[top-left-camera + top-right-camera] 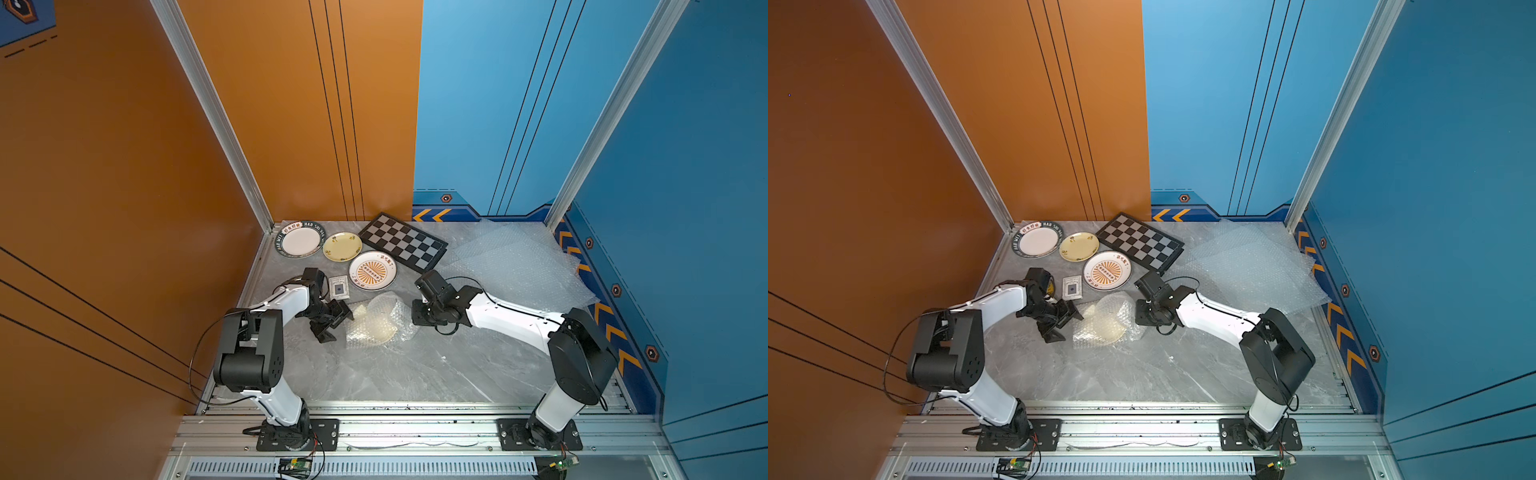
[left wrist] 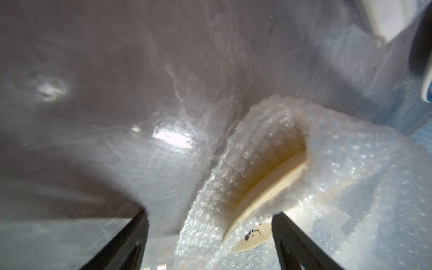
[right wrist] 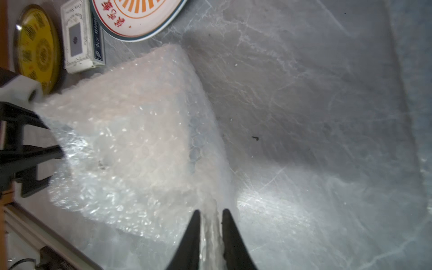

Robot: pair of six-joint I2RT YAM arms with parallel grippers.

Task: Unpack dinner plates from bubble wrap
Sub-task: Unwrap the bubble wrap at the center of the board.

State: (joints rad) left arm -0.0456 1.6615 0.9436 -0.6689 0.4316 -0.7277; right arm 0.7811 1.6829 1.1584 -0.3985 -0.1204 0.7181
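A cream dinner plate with a dark sprig (image 2: 252,238) lies mid-table, still inside crinkly bubble wrap (image 1: 374,326); its rim shows through an open fold (image 2: 268,187). My left gripper (image 1: 338,322) stands open at the bundle's left edge, its fingers either side of the plate's rim (image 2: 210,212). My right gripper (image 1: 415,318) is at the bundle's right side, shut on a bunched fold of the bubble wrap (image 3: 211,211). Bare plates lie at the back left: lettered rim (image 1: 300,240), pale yellow (image 1: 342,246), orange sunburst (image 1: 372,270). A dark-rimmed yellow plate (image 3: 37,50) sits mostly behind my left arm.
A black-grey checkerboard (image 1: 403,241) lies at the back middle. Loose bubble wrap sheets (image 1: 519,266) cover the back right. A small white card (image 1: 339,286) sits just behind the bundle, next to my left wrist. Walls close in on three sides.
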